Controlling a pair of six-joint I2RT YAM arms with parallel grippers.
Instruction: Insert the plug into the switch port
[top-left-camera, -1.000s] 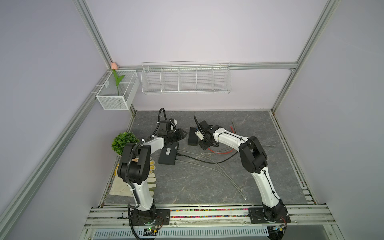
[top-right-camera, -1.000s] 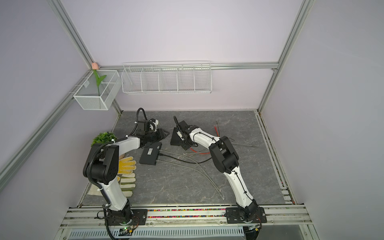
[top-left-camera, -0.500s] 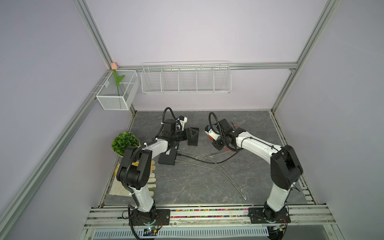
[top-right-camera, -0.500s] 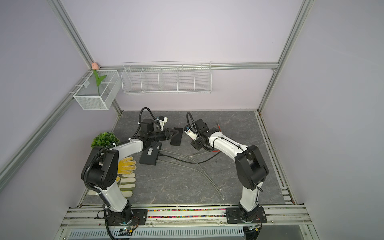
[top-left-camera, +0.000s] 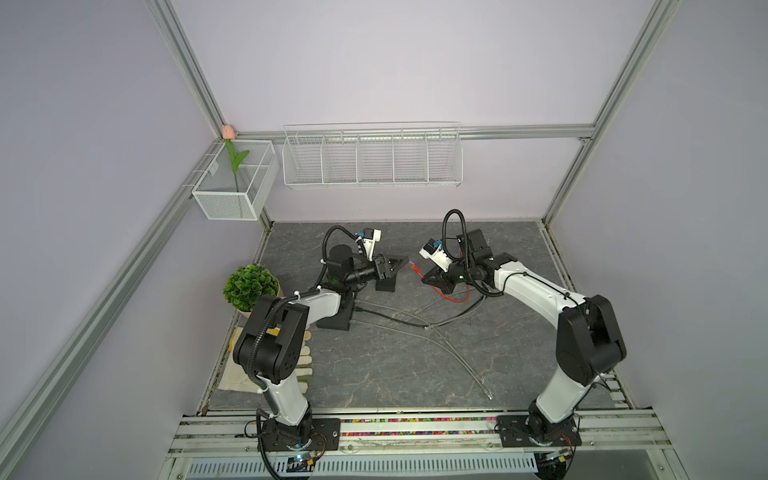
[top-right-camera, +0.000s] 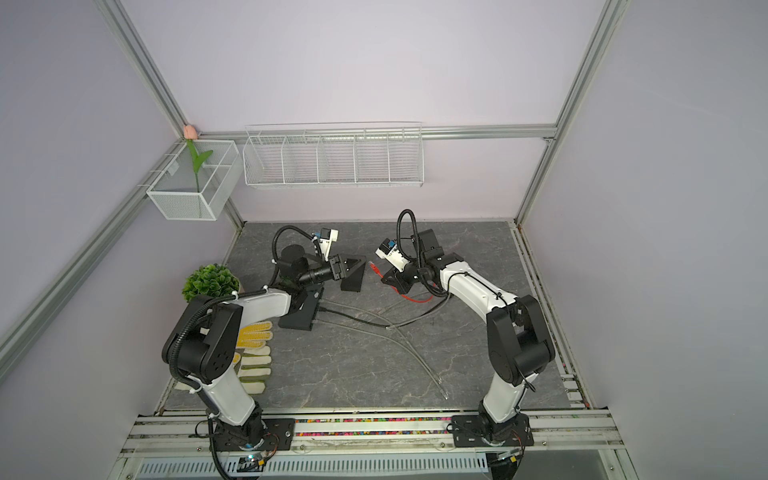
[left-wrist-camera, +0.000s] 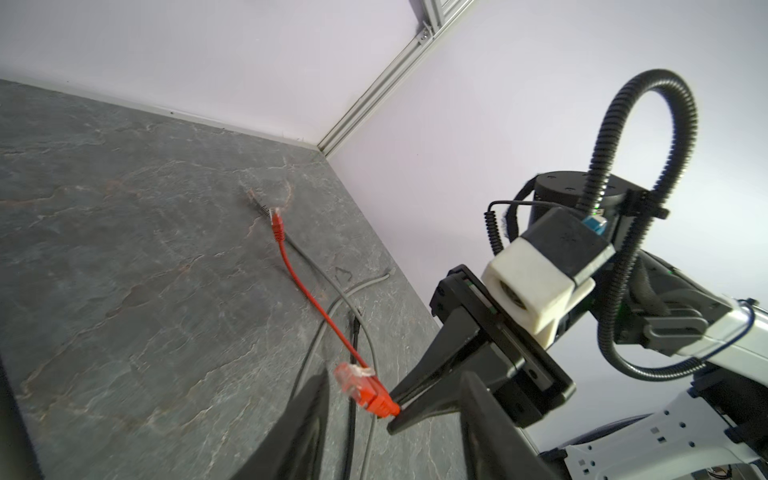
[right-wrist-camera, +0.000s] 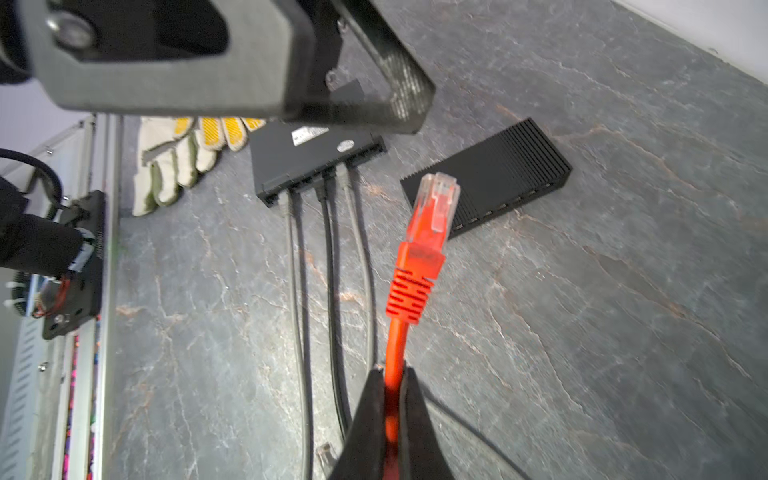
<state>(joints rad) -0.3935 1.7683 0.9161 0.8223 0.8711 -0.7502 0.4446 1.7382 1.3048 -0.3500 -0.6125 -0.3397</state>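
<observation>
Jutting from right pincer (right-wrist-camera: 390, 372): red plug (right-wrist-camera: 430, 224)

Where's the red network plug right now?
In a top view the red network plug hangs above mid-table, its red cable pinched by the right tool, just right of the ribbed black switch.

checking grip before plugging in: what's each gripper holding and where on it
Right gripper pinches the red network cable just behind the ribbed boot of its clear-tipped plug; left gripper is open, holding nothing.
</observation>
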